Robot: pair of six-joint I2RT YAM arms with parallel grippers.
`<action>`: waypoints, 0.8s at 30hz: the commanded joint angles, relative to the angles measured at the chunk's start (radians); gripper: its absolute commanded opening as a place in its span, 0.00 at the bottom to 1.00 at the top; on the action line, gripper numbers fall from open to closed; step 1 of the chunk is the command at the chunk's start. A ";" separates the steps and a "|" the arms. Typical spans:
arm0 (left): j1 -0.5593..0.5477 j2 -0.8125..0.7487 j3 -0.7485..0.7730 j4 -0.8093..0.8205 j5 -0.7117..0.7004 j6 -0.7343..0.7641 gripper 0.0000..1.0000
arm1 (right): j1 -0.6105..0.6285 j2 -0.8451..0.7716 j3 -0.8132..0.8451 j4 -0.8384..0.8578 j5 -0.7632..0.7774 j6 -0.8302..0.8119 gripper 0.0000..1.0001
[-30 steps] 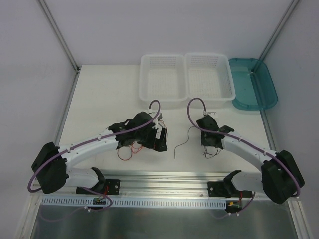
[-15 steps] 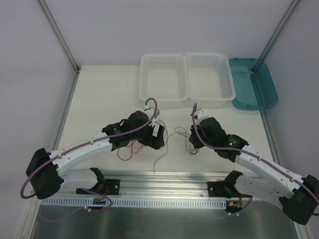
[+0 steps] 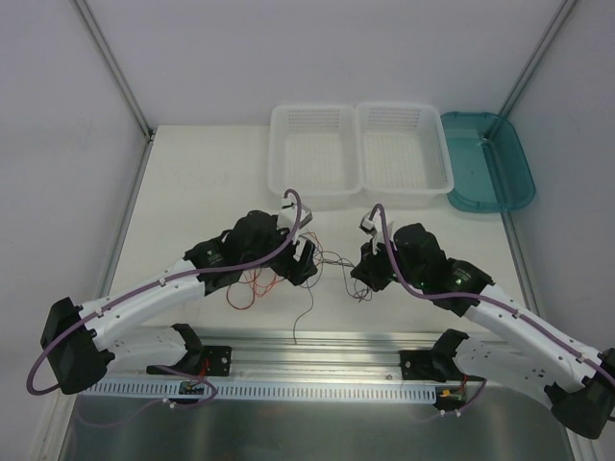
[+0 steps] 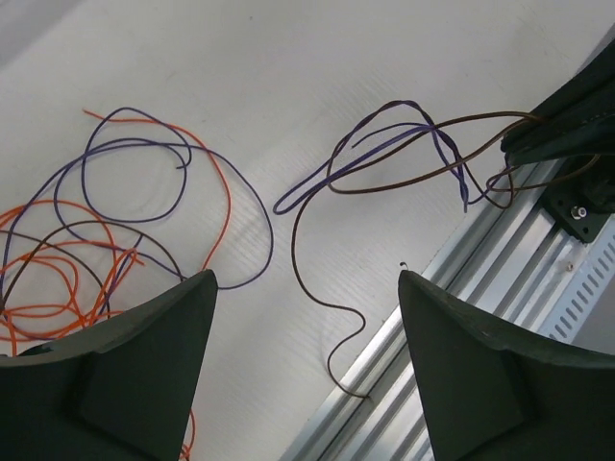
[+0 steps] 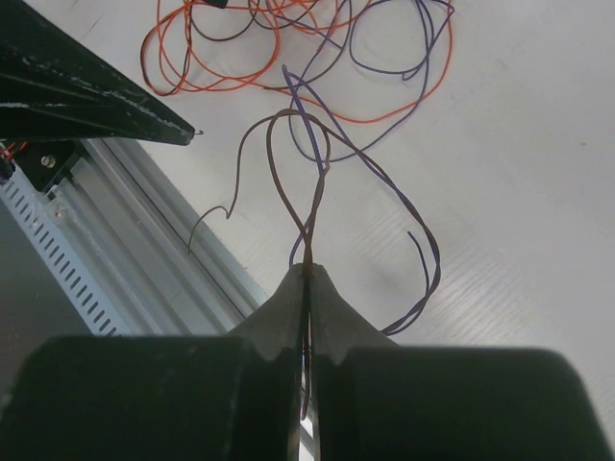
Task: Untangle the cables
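The cables are thin orange, purple and brown wires. A loose tangle of orange and purple loops (image 4: 86,259) lies at the left of the left wrist view and at the top of the right wrist view (image 5: 288,58). My right gripper (image 5: 307,274) is shut on the brown cable (image 5: 298,173), and a purple wire runs into the jaws with it. These strands (image 3: 336,261) stretch from my right gripper (image 3: 363,274) toward the tangle (image 3: 252,286). My left gripper (image 4: 307,336) is open and empty above the table, beside the tangle (image 3: 300,271).
Two white mesh baskets (image 3: 312,157) (image 3: 404,149) and a teal tray (image 3: 485,158) stand at the back. An aluminium rail (image 3: 317,346) runs along the near edge; a brown wire end (image 3: 298,322) hangs down to it.
My right gripper has moved left toward the centre with the wire in it. My left arm has risen higher above the tangle. The strands between the grippers have bunched closer together.
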 commanded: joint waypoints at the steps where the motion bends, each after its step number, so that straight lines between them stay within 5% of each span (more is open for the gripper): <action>1: -0.005 -0.012 0.019 0.072 0.087 0.136 0.76 | 0.013 -0.022 0.047 -0.003 -0.080 -0.061 0.01; 8: -0.005 0.005 0.042 0.071 0.169 0.255 0.54 | 0.026 -0.030 0.052 -0.014 -0.128 -0.106 0.01; 24: -0.005 0.054 0.061 0.072 0.258 0.420 0.55 | 0.059 -0.010 0.061 0.003 -0.186 -0.144 0.01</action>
